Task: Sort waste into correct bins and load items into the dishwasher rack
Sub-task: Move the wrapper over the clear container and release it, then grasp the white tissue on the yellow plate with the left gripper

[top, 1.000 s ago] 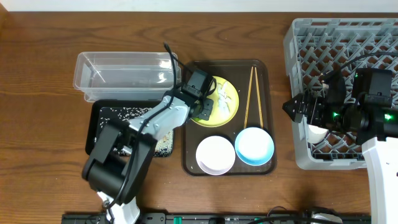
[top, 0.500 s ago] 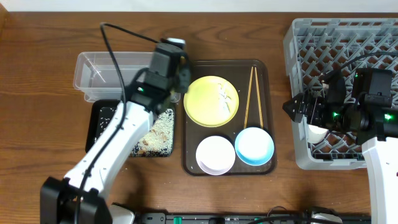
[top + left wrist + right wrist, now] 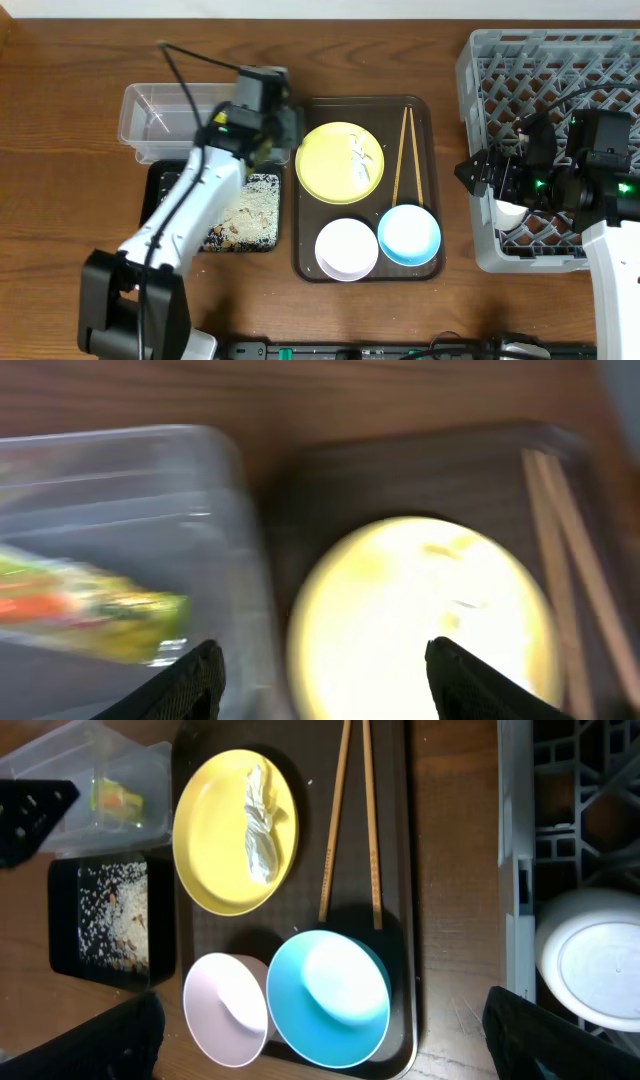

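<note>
My left gripper (image 3: 322,650) stands open and empty above the right end of the clear tub (image 3: 180,120), beside the yellow plate (image 3: 335,170). The green-and-orange wrapper (image 3: 90,610) lies inside the tub. A crumpled white scrap (image 3: 262,820) rests on the plate. Chopsticks (image 3: 407,155), a white bowl (image 3: 346,249) and a blue bowl (image 3: 409,234) sit on the brown serving tray (image 3: 425,270). Rice crumbs cover the black tray (image 3: 165,190). My right gripper (image 3: 322,1005) hovers open at the grey rack's (image 3: 560,70) left edge, above the white cup (image 3: 590,960) inside it.
The black tray lies directly in front of the clear tub, both left of the serving tray. The rack fills the right side of the table. Bare wood runs between the serving tray and the rack.
The left arm swung from the plate to the tub's right end and its gripper opened; the wrapper now lies in the tub. The right arm stayed still.
</note>
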Action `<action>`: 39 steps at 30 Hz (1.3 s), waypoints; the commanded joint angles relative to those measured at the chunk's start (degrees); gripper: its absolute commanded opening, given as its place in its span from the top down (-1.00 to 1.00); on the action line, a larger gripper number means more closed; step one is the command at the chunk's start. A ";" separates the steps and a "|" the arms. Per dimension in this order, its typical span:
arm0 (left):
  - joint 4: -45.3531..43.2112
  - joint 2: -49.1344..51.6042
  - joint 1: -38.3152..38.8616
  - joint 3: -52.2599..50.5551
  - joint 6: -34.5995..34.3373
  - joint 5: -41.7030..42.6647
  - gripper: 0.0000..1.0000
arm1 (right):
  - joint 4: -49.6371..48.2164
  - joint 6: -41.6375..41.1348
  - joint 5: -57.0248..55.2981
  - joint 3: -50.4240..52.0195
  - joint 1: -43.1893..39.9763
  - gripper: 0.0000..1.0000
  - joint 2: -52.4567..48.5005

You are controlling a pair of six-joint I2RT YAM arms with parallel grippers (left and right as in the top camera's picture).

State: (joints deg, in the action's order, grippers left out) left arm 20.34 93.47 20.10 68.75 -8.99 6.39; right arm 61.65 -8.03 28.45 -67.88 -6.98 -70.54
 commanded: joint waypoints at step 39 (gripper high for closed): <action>8.59 -0.44 1.33 5.07 -5.29 -10.97 0.88 | 0.46 0.83 -0.15 -0.66 0.31 -0.99 0.15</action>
State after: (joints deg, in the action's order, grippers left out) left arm 27.24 92.53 24.97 73.82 -13.52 0.71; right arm 62.06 -8.03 28.45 -67.88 -6.98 -70.54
